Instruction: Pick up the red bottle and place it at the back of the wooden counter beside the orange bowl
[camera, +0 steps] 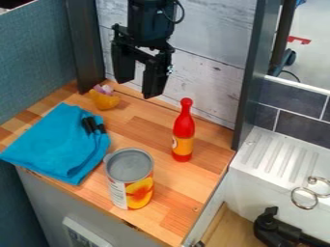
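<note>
The pincer point(138, 88), its fingers parted and empty, hangs above the wooden desk point(145, 123), where a can point(130, 176) stands between a red bottle point(184, 126) and blue cloth point(58, 144).

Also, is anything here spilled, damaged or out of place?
Nothing looks spilled or damaged. The red plastic bottle and grey-topped can stand upright. Only the small black pieces on the blue cloth seem odd; I can't identify them.

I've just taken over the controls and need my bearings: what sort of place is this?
Likely a toy kitchen corner: a wooden counter holds a can and a red bottle, beside what looks like a white sink unit.
</note>
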`<state>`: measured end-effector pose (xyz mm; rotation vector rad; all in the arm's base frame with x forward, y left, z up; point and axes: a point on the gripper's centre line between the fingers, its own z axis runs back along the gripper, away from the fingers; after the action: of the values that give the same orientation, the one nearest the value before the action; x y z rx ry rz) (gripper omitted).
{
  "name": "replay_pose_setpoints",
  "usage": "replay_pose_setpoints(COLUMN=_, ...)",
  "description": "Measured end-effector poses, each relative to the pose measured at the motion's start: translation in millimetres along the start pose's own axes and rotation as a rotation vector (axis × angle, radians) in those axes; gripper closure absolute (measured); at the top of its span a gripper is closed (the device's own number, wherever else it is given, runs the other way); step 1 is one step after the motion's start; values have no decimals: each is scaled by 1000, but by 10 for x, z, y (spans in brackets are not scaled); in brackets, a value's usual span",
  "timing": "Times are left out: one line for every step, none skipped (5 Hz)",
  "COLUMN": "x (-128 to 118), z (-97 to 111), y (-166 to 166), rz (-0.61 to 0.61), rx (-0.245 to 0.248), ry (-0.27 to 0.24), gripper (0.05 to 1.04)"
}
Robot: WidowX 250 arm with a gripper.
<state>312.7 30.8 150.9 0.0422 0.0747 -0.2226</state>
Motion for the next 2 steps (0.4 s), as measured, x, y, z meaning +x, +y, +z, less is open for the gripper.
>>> replay_pose_setpoints(x=2, z=-120, y=-16, rz=-5, rx=-14, ry=36, gripper=81)
replay_pose_setpoints(x=114, z=-217, y=-64, rz=-47, rx=-49, ry=4, gripper=81)
